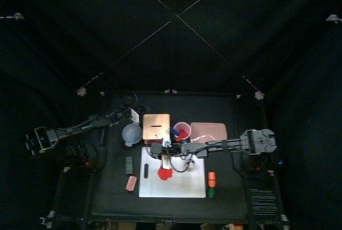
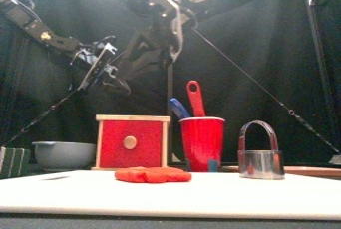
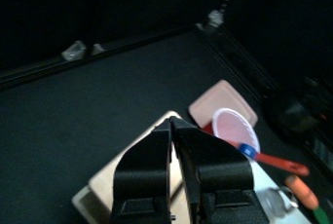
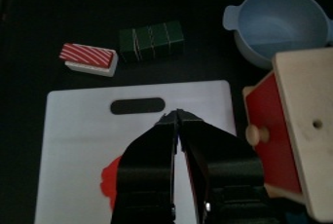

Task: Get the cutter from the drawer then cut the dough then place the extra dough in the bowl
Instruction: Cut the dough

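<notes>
So the cutter [image 2: 261,153] is out on the white board [image 2: 266,199], standing upright with its wire handle arching over the top. It sits to the right of the flat red dough [image 2: 154,175], near it but not touching. The right gripper [image 4: 169,121] hangs above the board, pinched closed on nothing. It's the nearer arm, so I'd guess it has to open up and come down on that handle. The left gripper [image 3: 173,135] is also clamped together and empty, up over the wooden box [image 2: 134,141] side. Behind the board there's the red cup [image 2: 202,138] with knives, and the bowl [image 2: 60,153] sits left of the box. Nothing blocks the cutter-to-dough path.
</notes>
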